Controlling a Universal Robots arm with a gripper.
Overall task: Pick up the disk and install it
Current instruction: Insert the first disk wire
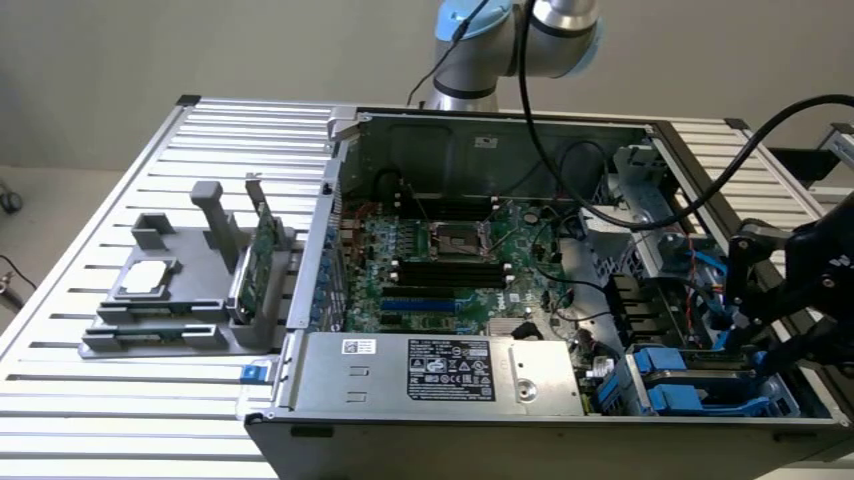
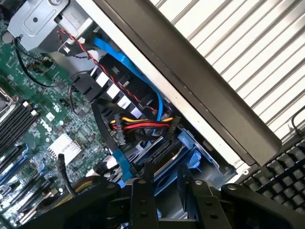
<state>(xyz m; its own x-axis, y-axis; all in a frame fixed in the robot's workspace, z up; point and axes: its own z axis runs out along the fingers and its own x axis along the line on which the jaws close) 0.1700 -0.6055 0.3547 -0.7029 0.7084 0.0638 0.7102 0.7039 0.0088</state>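
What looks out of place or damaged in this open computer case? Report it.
Nothing stands out. The silver-grey disk in bright blue plastic rails sits in the corner drive bay of the open metal computer case, with the black gripper close above it. The red, yellow and black cables hang loose, but none looks broken.

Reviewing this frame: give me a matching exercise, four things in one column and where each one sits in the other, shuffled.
Things:
1. disk
2. silver chip
3. green card
4. hand

Places:
A. standing on edge in the grey holder
B. lying flat on the grey holder, outside the computer case
C. just above the corner bay, fingers apart
D. in the corner bay of the computer case, at the exterior view's right, between blue rails

Pairs: 1-D, 2-B, 3-A, 4-C
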